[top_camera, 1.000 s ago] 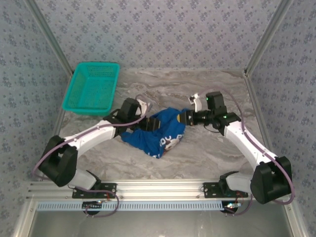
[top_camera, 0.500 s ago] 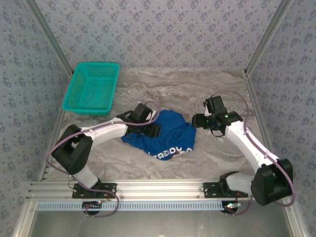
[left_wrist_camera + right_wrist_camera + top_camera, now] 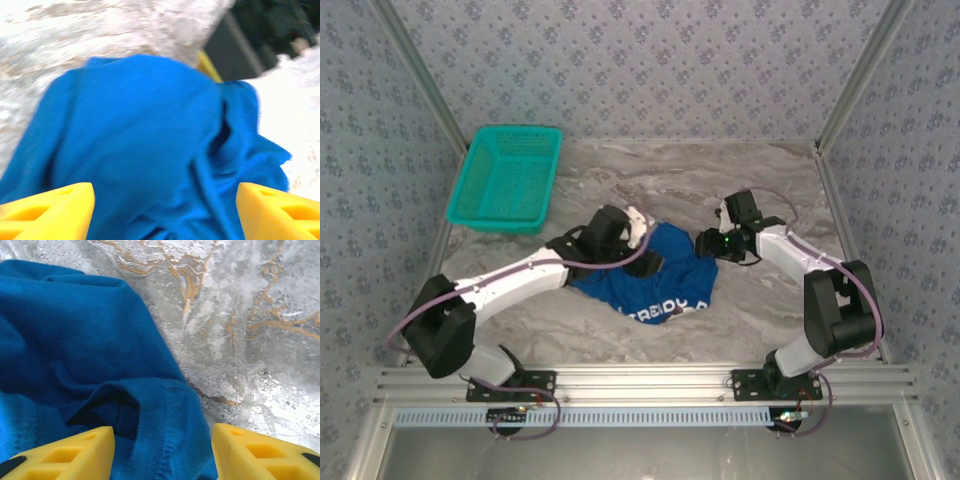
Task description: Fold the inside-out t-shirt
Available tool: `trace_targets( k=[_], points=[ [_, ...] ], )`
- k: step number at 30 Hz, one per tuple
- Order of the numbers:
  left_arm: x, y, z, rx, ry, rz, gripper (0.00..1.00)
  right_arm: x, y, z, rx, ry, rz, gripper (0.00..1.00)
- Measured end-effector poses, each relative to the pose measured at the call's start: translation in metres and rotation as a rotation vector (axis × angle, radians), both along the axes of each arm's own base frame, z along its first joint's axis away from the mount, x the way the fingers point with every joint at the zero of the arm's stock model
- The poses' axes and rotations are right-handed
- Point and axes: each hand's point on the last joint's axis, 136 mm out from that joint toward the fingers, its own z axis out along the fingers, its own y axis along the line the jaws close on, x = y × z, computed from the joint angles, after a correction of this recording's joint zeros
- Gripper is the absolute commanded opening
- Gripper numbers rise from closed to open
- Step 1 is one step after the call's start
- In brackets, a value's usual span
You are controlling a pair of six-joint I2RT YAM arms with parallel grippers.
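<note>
The inside-out t-shirt [image 3: 655,282] lies crumpled in a royal-blue heap at the middle of the marble table, with pale lettering along its near edge. My left gripper [image 3: 648,258] hovers over the heap's left upper part. In the left wrist view its yellow fingers [image 3: 47,212] stand wide apart and open, with blue cloth [image 3: 145,145] below them. My right gripper [image 3: 706,243] sits at the shirt's right edge. It is open, and a ribbed hem [image 3: 160,435] of the shirt lies between its fingertips [image 3: 260,452] without being pinched.
A teal mesh basket [image 3: 505,178] stands at the back left of the table [image 3: 650,175]. Patterned walls close in the back and both sides. Bare marble [image 3: 240,315] lies behind and to the right of the shirt.
The shirt has dropped and spread flatter on the table. The right gripper has let go and come in low at the shirt's right edge. The left gripper has shifted right over the cloth.
</note>
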Motion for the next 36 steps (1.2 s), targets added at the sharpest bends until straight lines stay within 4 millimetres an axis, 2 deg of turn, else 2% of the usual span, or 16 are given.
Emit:
trace_targets(
  k=[3, 5, 11, 13, 14, 17, 18, 20, 22, 24, 26, 29, 30, 32, 34, 36],
  points=[
    [-0.008, -0.027, -0.006, 0.032, -0.016, -0.089, 0.65, -0.005, -0.006, -0.007, 0.019, 0.028, -0.016, 0.52],
    [-0.01, -0.036, -0.015, 0.062, -0.005, -0.115, 0.59, -0.007, -0.006, -0.008, 0.023, 0.034, -0.016, 0.52],
    [-0.025, -0.036, -0.053, 0.161, 0.082, -0.141, 0.54, -0.005, -0.007, 0.003, 0.03, 0.001, -0.016, 0.53],
    [-0.026, -0.038, -0.066, 0.199, 0.113, -0.144, 0.49, -0.005, -0.007, 0.005, 0.031, -0.005, -0.015, 0.53],
    [-0.026, -0.04, -0.072, 0.213, 0.127, -0.146, 0.42, -0.005, -0.007, 0.005, 0.03, -0.007, -0.013, 0.52],
    [-0.024, -0.045, -0.085, 0.243, 0.154, -0.148, 0.09, -0.006, -0.009, 0.004, 0.015, -0.008, -0.008, 0.53],
    [-0.024, -0.045, -0.086, 0.25, 0.158, -0.149, 0.02, -0.005, -0.01, 0.005, 0.007, -0.012, -0.008, 0.54],
    [-0.021, -0.043, -0.083, 0.252, 0.156, -0.147, 0.0, -0.005, -0.014, 0.007, -0.009, -0.023, -0.012, 0.54],
    [-0.02, -0.039, -0.067, 0.203, 0.145, -0.146, 0.0, -0.004, -0.016, 0.012, -0.021, -0.043, -0.016, 0.55],
    [-0.021, -0.019, -0.037, 0.095, 0.132, -0.123, 0.0, -0.003, -0.016, 0.02, -0.021, -0.072, -0.014, 0.56],
    [-0.016, 0.013, 0.001, -0.038, 0.096, -0.061, 0.0, -0.004, -0.01, 0.026, -0.013, -0.091, 0.003, 0.5],
    [-0.003, 0.056, 0.048, -0.185, 0.02, 0.047, 0.0, -0.012, 0.02, 0.024, 0.028, -0.087, 0.076, 0.42],
    [-0.002, 0.065, 0.055, -0.21, 0.013, 0.066, 0.0, -0.019, 0.033, 0.021, 0.041, -0.076, 0.111, 0.4],
    [0.0, 0.077, 0.053, -0.222, 0.03, 0.106, 0.0, -0.038, 0.056, 0.011, 0.056, -0.048, 0.177, 0.36],
    [0.004, 0.09, 0.035, -0.201, 0.085, 0.165, 0.0, -0.061, 0.075, 0.003, 0.067, -0.008, 0.24, 0.33],
    [0.004, 0.105, 0.013, -0.169, 0.15, 0.227, 0.0, -0.073, 0.084, 0.0, 0.063, 0.009, 0.28, 0.33]
  ],
)
